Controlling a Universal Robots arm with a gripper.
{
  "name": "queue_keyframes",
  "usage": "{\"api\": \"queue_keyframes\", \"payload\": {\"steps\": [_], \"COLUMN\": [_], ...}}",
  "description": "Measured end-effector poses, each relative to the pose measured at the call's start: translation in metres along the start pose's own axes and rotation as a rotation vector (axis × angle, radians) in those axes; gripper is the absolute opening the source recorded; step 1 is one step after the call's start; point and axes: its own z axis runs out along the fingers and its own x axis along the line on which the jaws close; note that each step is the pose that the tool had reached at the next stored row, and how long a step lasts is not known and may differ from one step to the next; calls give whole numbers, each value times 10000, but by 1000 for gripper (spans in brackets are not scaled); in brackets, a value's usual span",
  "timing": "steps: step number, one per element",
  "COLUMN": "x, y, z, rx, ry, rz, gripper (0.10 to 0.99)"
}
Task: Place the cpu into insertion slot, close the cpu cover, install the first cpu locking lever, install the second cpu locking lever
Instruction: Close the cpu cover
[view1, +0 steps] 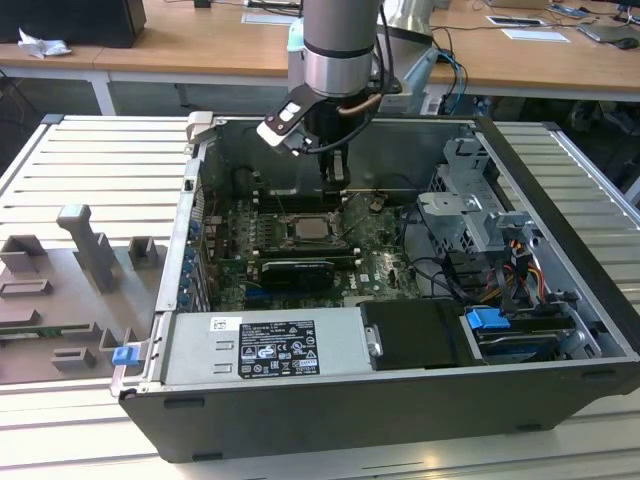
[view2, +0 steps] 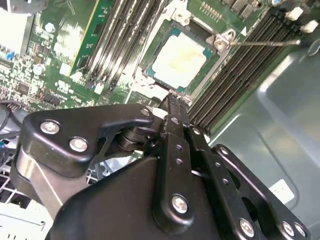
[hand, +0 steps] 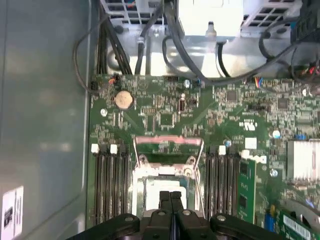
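You have the cpu (view2: 180, 57) lying flat, pale face up, in the insertion slot (view2: 192, 30), square sides parallel to the memory slots (view2: 125, 35), cpu cover (view2: 223, 39) framing it, and your gripper (view2: 172, 106), pressed together on nothing, just beside that cover.

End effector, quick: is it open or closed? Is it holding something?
End effector: closed, fingers pressed together, nothing held between them, its tips close by the cpu.

I see the cpu (view2: 181, 59), pale face up, flat in the insertion slot (view2: 150, 67), silvery cpu cover (view2: 216, 46) framing it
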Motion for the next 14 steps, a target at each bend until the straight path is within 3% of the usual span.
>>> {"api": "queue_keyframes", "payload": {"steps": [3, 11, 14], "x": [-3, -5, -7], "y": [165, 329, 434], "z": [-11, -30, -25], "rx": [31, 38, 49], "ry": [-2, -1, -1], "rz": [0, 2, 3], "gripper": [106, 106, 106]}}
